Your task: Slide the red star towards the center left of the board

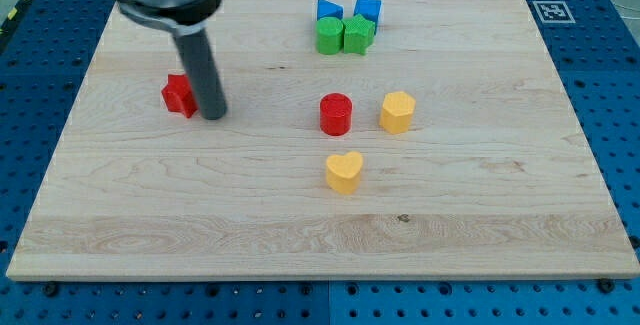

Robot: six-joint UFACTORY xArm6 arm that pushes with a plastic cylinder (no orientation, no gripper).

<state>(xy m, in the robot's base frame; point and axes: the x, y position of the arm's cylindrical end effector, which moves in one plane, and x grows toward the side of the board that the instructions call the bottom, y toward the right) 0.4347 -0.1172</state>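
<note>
On the pale wooden counter (480, 215), the red star block (179, 95) lies at the view's left, my tip (213, 116) touching its right side. Top centre cluster: blue triangular block (329, 10) left of blue cube (368, 9), green cylinder (329, 37) and green star block (358, 35) below them. Mid-board, red cylinder (336, 114) left of yellow hexagonal block (397, 112); yellow heart block (344, 172) below.

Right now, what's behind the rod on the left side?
The red star sits just to the view's left of my tip, apparently touching the rod. Its right edge is covered by the rod, so the exact contact cannot be seen. Only the board shows otherwise.
</note>
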